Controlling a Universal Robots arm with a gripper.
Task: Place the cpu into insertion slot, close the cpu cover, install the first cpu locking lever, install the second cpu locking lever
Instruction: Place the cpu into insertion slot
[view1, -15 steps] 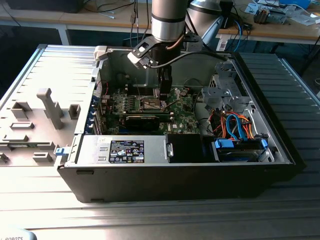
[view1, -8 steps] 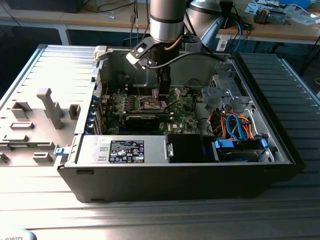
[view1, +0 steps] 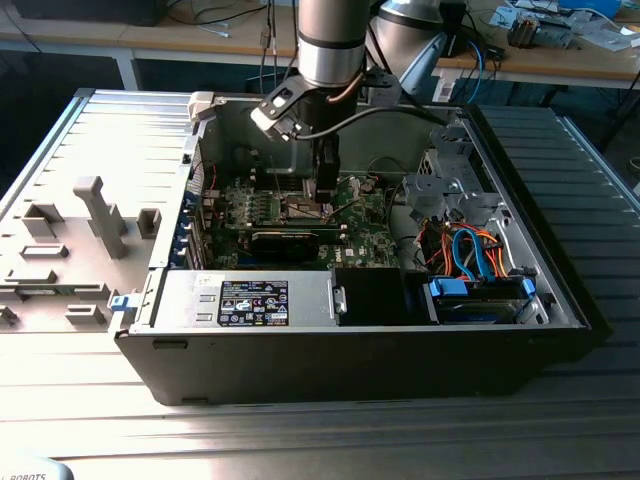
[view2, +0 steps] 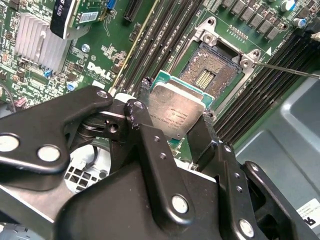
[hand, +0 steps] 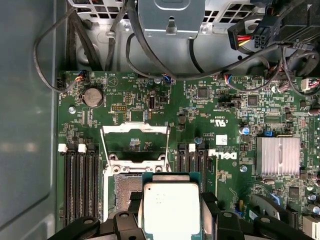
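My gripper (view1: 322, 205) reaches down into the open computer case over the green motherboard. It is shut on the cpu (view2: 175, 112), a flat silver square pinched at two opposite edges by the black fingers (view2: 145, 130). The cpu (hand: 170, 207) hangs tilted just above and beside the insertion slot (view2: 210, 72), whose dark pin field lies bare inside its silver rim. In the first wrist view the slot (hand: 125, 192) is partly hidden by the chip. The cpu cover (hand: 134, 129) stands swung open beyond the slot. A thin locking lever (view2: 285, 70) sticks out past the slot's corner.
Black memory slots (hand: 80, 180) flank the socket on both sides. A finned heatsink (hand: 277, 156) sits on the board nearby. The grey drive cage (view1: 445, 175), coloured cables (view1: 470, 250) and power supply (view1: 260, 300) crowd the case. The case wall (hand: 25, 125) runs close alongside.
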